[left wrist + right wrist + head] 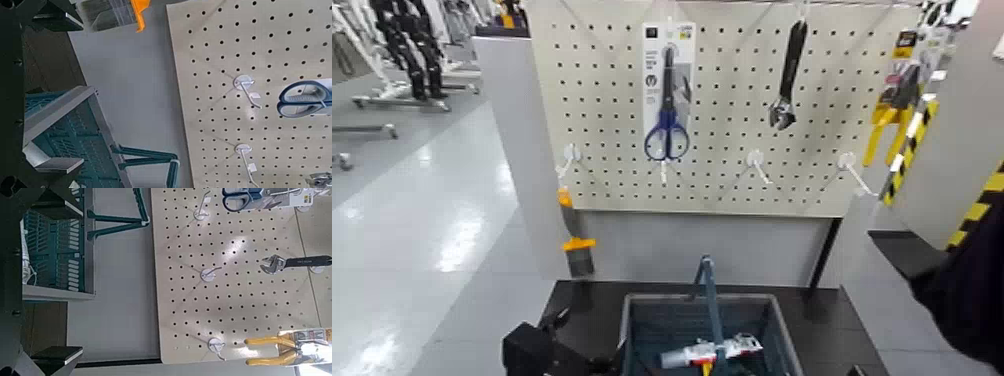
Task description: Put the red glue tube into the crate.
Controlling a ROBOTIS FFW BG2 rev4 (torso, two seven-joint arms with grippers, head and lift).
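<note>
Inside the grey-blue rectangular plastic crate (790, 335), at the near centre of the black worktop (827, 330): red and white squeeze tube (740, 346), lying crosswise, right end a little farther off. Slatted walls surround it, so rolling out looks unlikely. Whether it rests on the crate's bottom or on other contents, cannot tell; a yellow item (707, 369) shows just on its near side.

Blue-grey arched handle (712, 300) stands raised and crosses in front of the tube. Touching or apart, cannot tell. A straight lift back out would probably meet it; side clearance matters for any nudge.

Left gripper (66, 92) near the crate's left side: fingers released, spread wide, nothing between them. Right gripper (66, 280) to the right of the crate, likewise parted and without a load.

Beyond, a pale perforated board carries stock on white hooks: blue-handled scissors on a white card (668, 100) above the crate, dark-handled adjustable wrench (787, 85) to their right, yellow-handled pliers (888, 125) far right, orange-handled tool with a dark flat head (575, 235) low at left. Hung up, presumably, to be seen and picked singly.

Judgement: tube placed, task as good as done; next, both arms back off without catching rim or handle.
</note>
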